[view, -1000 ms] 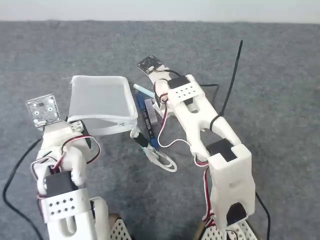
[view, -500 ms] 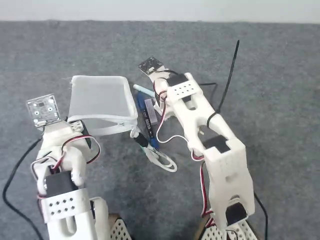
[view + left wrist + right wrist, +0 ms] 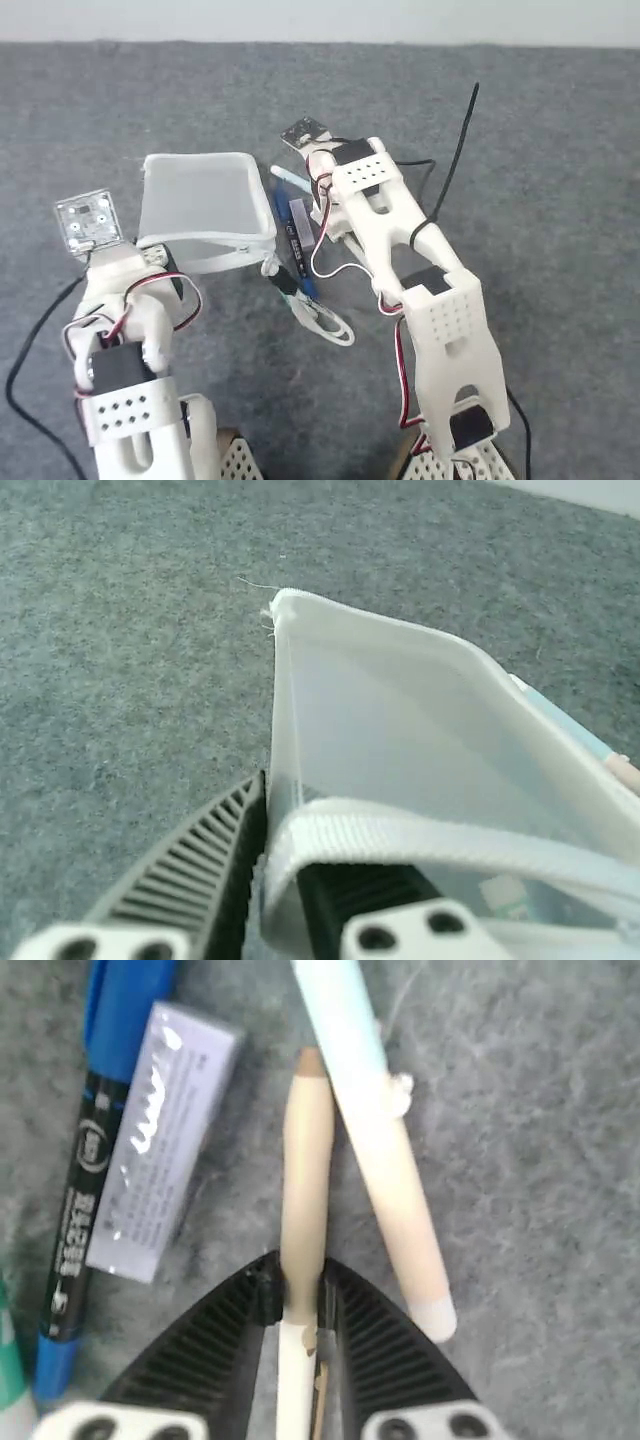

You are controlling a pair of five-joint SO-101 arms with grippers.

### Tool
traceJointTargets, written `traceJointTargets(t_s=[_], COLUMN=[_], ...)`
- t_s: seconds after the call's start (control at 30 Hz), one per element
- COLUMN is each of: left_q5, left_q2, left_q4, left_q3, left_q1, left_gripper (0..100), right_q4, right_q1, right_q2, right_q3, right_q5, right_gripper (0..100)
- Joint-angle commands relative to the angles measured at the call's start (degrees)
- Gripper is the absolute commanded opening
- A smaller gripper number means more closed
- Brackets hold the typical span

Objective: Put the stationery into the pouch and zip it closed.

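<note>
The translucent white pouch (image 3: 205,205) stood open on the grey bench (image 3: 560,150), its webbing rim pinched in the left claw (image 3: 282,820). Just beside it lay a blue marker (image 3: 105,1150), a grey eraser (image 3: 165,1145) touching the marker, and a pale blue-and-tan pen (image 3: 375,1130). A beige stick (image 3: 303,1170) lay beside the pen, clamped in the right claw (image 3: 297,1285).

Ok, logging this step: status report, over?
Left end effector shut on pouch edge, pouch open. Right end effector shut on beige pen. Pale-blue pen touching it; marker, eraser alongside.

One pouch (image 3: 200,205), one eraser (image 3: 160,1145), perhaps four pens (image 3: 375,1150).
</note>
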Motion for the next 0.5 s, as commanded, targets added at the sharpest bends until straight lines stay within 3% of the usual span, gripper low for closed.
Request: traceJointTargets(t_s=[0.0, 0.23, 0.47], left_q5=[0.7, 0.7, -2.8], left_q2=[-1.3, -1.0, -0.9], left_q4=[0.2, -0.1, 0.2], left_q3=[-3.6, -5.1, -5.2], left_q1=[-0.2, 0.3, 6.2], left_gripper=[1, 1, 1], right_q4=[4.3, 4.4, -1.8], right_q1=[-0.8, -0.9, -0.9], right_q2=[-6.0, -12.8, -22.0], right_q3=[0.4, 5.1, 16.7], right_q5=[-0.1, -4.4, -4.5], right_gripper=[0.6, 0.6, 0.7])
